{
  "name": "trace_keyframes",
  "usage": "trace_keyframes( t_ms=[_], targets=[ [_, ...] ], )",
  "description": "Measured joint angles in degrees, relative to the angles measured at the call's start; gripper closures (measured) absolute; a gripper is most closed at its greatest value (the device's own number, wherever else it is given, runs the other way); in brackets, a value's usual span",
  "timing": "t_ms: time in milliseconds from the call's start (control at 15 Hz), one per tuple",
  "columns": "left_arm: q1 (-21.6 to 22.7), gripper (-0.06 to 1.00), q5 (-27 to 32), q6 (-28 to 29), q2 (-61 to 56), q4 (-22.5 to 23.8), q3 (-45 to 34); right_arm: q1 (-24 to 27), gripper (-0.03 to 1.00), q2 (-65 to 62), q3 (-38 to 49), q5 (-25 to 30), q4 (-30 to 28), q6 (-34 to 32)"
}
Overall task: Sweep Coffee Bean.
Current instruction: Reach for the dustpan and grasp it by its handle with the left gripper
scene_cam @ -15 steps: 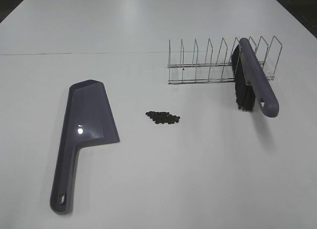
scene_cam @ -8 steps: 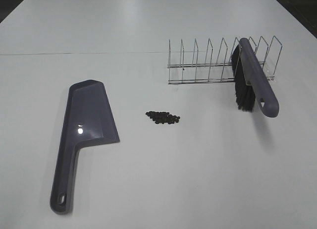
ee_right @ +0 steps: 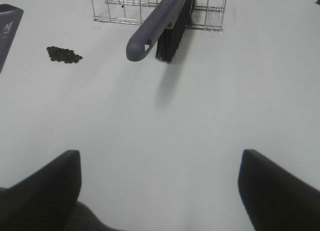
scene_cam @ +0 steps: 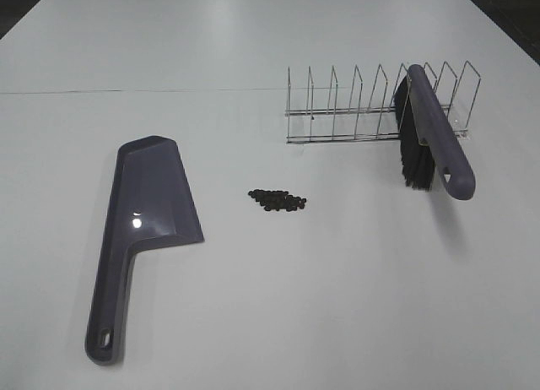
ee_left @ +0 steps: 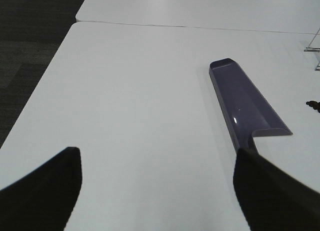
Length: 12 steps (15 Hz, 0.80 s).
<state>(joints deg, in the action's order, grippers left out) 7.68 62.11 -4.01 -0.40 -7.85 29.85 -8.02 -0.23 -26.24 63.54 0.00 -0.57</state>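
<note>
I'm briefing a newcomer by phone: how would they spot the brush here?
On the white table, find the wire rack on the far right. The brush leans in its right end, handle pointing toward the robot. Only it has black bristles; the purple dustpan lies flat left of the coffee bean pile.

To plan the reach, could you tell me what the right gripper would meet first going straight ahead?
Most likely the brush, whose handle end and bristles lie nearly dead ahead of the right gripper; the table between looks free, though depth is unclear.
</note>
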Motion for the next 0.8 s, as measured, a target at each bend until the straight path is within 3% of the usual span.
trace_keyframes(
  t_ms=[200,800],
  targets=[
    [0.0,0.18,0.0,0.2,0.5,0.1,0.0,0.0,0.22,0.0,0.0,0.0,0.0,0.0],
    [0.0,0.19,0.0,2.6,19.2,1.1,0.0,0.0,0.22,0.0,0.0,0.0,0.0,0.0]
  ],
)
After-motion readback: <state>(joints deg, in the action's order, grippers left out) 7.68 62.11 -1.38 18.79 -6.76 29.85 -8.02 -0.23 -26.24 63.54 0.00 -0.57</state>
